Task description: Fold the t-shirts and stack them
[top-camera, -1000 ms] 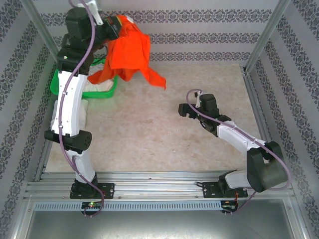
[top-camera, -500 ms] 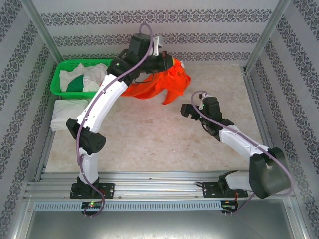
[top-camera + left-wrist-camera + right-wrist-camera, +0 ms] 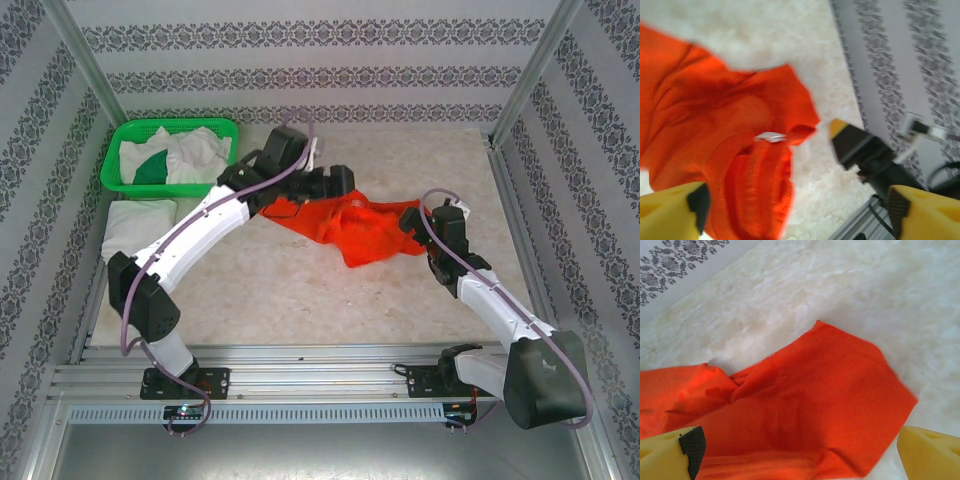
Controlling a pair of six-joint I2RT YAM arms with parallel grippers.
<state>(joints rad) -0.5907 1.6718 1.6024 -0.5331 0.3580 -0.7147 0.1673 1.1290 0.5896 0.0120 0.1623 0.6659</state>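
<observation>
While crumpled, t-shirt (image 3: 365,232) beneath left pincer (image 3: 342,184)

Nothing could be read as text, brand, number or sign. The one label in sight was a small white neck tag (image 3: 770,136) on the orange-red t-shirt (image 3: 715,125), just left of the middle of the left wrist frame. It was blurred and showed no legible print. The wall bands (image 3: 320,78) across the top of the overhead frame carried a repeating ornament rather than letters.

The orange-red t-shirt (image 3: 362,232) has dropped onto the table (image 3: 300,295).
</observation>
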